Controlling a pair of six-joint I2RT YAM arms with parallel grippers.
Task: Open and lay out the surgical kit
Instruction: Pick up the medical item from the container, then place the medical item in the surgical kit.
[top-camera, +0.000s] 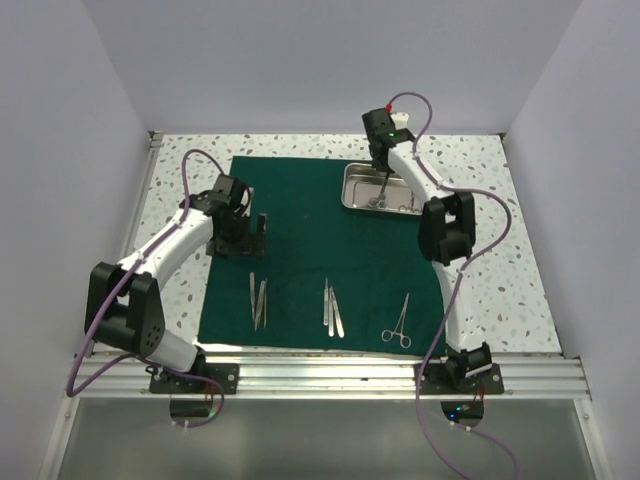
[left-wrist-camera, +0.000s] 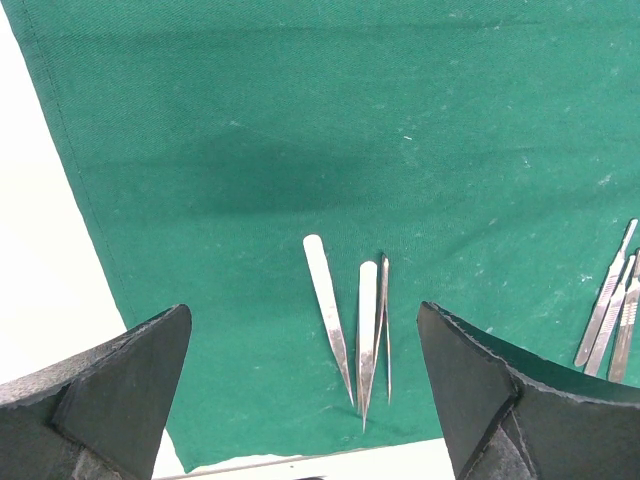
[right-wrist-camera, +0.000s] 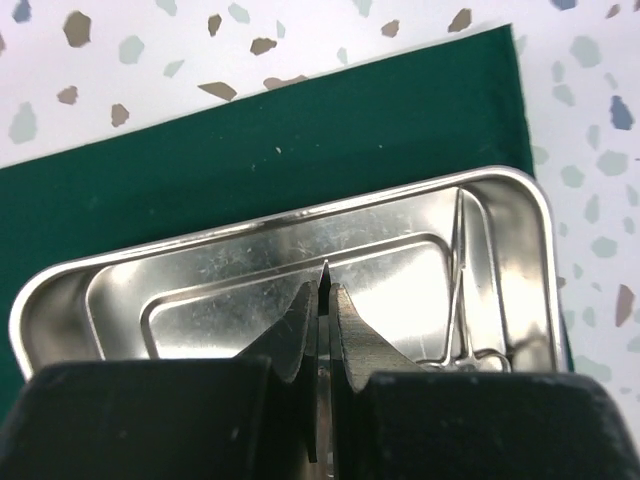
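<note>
R hand (right-wrist-camera: 324, 292) clenched on slim instrument (right-wrist-camera: 324, 278) over tray (right-wrist-camera: 300, 214); L hand (left-wrist-camera: 304, 312) released.

White speckled table (top-camera: 480, 290) under me. Dark green cloth (top-camera: 300, 240) lies spread flat straight on it. Bare tabletop shows as a strip left of the cloth, a wider strip right of the cloth, and a band beyond it. Metal rail (top-camera: 330, 378) runs just nearside of the cloth.

The dark green cloth (top-camera: 300, 250) lies spread flat. Silver tweezers (left-wrist-camera: 367, 330) lie side by side between and just ahead of the left fingers (left-wrist-camera: 110, 400). The shiny steel tray (right-wrist-camera: 300, 215) sits directly under the right fingers (right-wrist-camera: 355, 335), which pinch a slim instrument (right-wrist-camera: 324, 280) edge-on. A second instrument (right-wrist-camera: 465, 290) lies to their right in the tray.
</note>
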